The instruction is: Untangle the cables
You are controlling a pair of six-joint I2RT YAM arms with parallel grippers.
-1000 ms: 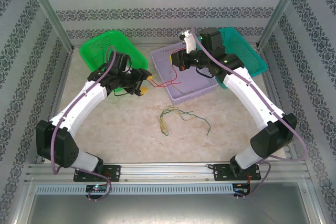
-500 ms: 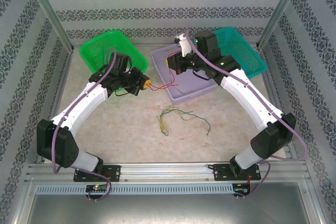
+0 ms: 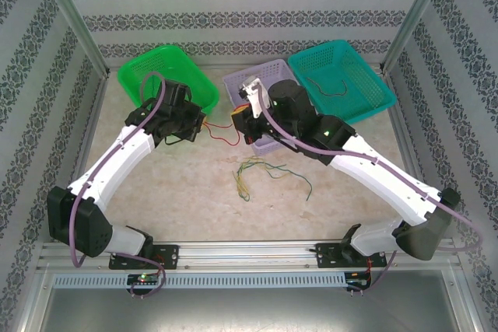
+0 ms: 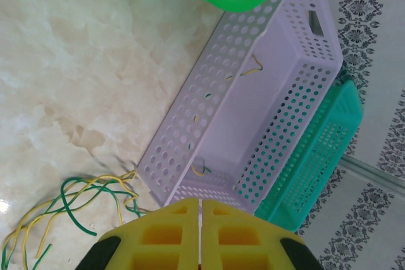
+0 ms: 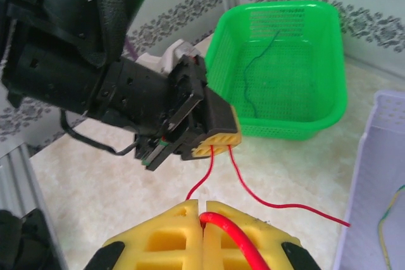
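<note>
- We see the left arm rise from its base at the near left, bend at the elbow, and slant up and to the right across the table (image 3: 175, 192).
- The left claw (image 3: 201, 120) sits just in front of the green basket (image 3: 128, 75). Its yellow pads are pressed together, and in the right wrist view the left claw (image 5: 218, 140) grips the red cable (image 5: 228, 232), with two thin red strands coming out of the pads.
- The right arm leaves its base at the near right and folds at an elbow far out to the right. From there it stretches up and to the left, passing over the near corner of the purple basket (image 3: 233, 83).
- The right claw (image 3: 246, 120) faces the left one across a small gap. Its pads are also together, clamped on the red cable right at the seam.
- The red cable (image 3: 222, 134) hangs in a slack curve between the two claws, above the table.
- The loose cables (image 3: 257, 170), green and yellow, lie in a tangle on the table, nearer to us than both claws and apart from them.
- A thin dark wire (image 5: 248, 71) lies inside the green basket.
- The teal basket (image 3: 354, 75) stands to the right of the purple one.
</note>
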